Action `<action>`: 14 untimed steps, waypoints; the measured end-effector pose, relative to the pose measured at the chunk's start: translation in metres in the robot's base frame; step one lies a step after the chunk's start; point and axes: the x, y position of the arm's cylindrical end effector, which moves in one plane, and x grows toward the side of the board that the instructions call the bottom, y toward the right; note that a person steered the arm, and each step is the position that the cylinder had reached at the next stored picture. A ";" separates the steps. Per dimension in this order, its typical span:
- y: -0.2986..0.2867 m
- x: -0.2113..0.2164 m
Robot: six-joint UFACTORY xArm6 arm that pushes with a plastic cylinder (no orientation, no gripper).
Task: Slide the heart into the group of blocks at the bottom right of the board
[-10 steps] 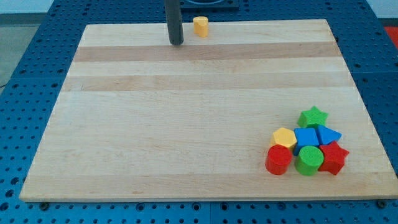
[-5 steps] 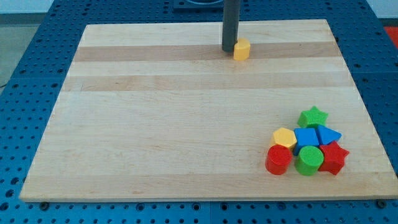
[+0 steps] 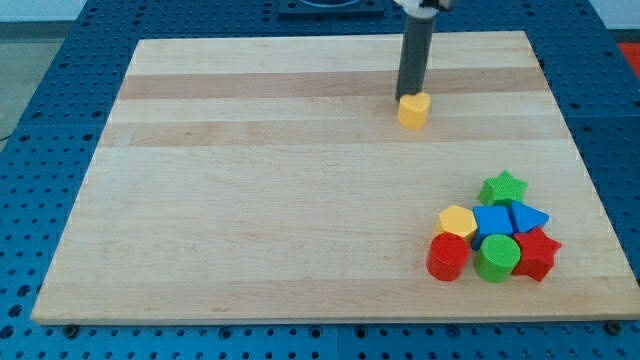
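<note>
The yellow heart (image 3: 413, 110) lies on the wooden board (image 3: 250, 200), right of centre in the upper part. My tip (image 3: 407, 97) touches the heart's upper left edge. The group at the board's bottom right holds a green star (image 3: 503, 187), a yellow hexagon (image 3: 457, 220), a blue cube (image 3: 492, 221), a blue triangle (image 3: 528, 217), a red cylinder (image 3: 447, 257), a green cylinder (image 3: 497, 258) and a red star (image 3: 536, 254). The heart is well above and to the left of this group.
The board rests on a blue perforated table (image 3: 40, 150) that shows on all sides.
My tip has moved right and down the view, from left of the heart near the top edge. The heart has slid with it, down and to the right.
</note>
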 end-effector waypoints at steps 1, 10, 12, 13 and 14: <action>0.000 0.031; -0.037 0.083; 0.020 0.119; 0.027 0.115; 0.027 0.091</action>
